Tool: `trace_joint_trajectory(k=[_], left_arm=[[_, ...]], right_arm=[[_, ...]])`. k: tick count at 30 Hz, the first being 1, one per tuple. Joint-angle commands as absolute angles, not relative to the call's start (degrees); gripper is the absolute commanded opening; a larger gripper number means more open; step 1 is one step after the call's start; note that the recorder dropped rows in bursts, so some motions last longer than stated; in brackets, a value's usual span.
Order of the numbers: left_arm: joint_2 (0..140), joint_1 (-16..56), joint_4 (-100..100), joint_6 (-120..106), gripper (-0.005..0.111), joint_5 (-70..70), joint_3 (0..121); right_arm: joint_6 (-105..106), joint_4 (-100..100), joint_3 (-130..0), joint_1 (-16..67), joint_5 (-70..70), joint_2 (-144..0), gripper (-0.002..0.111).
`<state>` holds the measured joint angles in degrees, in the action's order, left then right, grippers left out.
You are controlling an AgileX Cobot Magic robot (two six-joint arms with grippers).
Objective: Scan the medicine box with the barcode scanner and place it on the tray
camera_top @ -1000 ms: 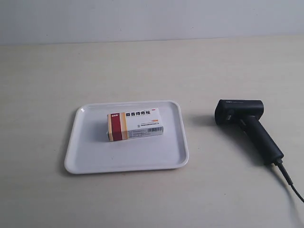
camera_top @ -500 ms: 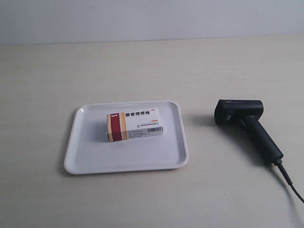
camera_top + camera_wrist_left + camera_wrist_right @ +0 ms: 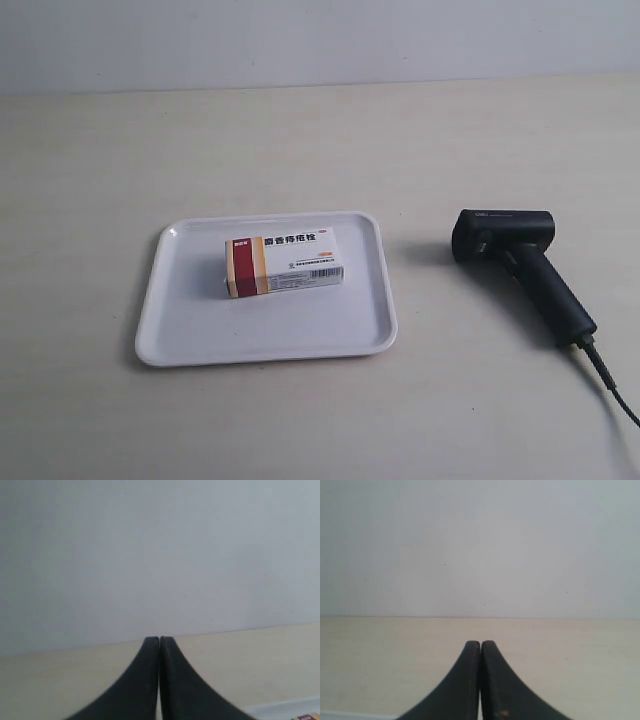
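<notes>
The white medicine box (image 3: pixel 285 261) with its dark red and orange band lies flat inside the white tray (image 3: pixel 175 330), a little toward the tray's far side. The black barcode scanner (image 3: pixel 520 265) lies on its side on the table to the tray's right in the exterior view, its cable running off the lower right corner. No arm shows in the exterior view. My left gripper (image 3: pixel 159 639) is shut with nothing in it; a sliver of the tray (image 3: pixel 280 709) and of the box (image 3: pixel 307 717) shows in that view's corner. My right gripper (image 3: pixel 480 643) is shut and empty.
A pale wooden table (image 3: pixel 300 140) carries everything, with a plain white wall (image 3: pixel 320 40) behind it. In the right wrist view a thin white edge (image 3: pixel 350 714) shows in the corner.
</notes>
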<state>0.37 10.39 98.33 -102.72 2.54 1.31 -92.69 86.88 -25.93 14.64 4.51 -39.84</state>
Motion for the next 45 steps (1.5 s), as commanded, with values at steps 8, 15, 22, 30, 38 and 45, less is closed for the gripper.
trace_joint_trajectory(k=[8, 15, 22, 30, 38, 45], left_arm=[[0.0, 10.27, 12.27, -14.94, 0.003, 5.22, 0.0], [0.0, 9.34, 10.59, -12.4, 0.003, -1.9, 0.0], [0.0, 2.75, -4.54, 7.57, 0.003, -7.8, 0.0], [0.0, 2.23, 0.0, 1.8, 0.003, -10.07, 0.0], [0.0, 1.74, 0.87, 0.49, 0.003, -10.36, 0.0], [0.0, 1.74, 0.86, 0.36, 0.003, -10.59, 0.0]], right_arm=[[-92.92, 86.94, -25.79, 14.7, 5.09, -39.46, 0.001], [-92.92, 85.99, -25.79, 14.7, 5.67, -39.46, 0.001], [-92.92, 85.88, -25.79, 14.7, 5.95, -39.46, 0.001], [-92.92, 85.64, -25.79, 14.7, 5.93, -39.46, 0.001], [-92.92, 85.64, -25.79, 14.7, 5.93, -39.46, 0.001], [-92.92, 85.64, -25.79, 14.7, 5.93, -39.46, 0.001]])
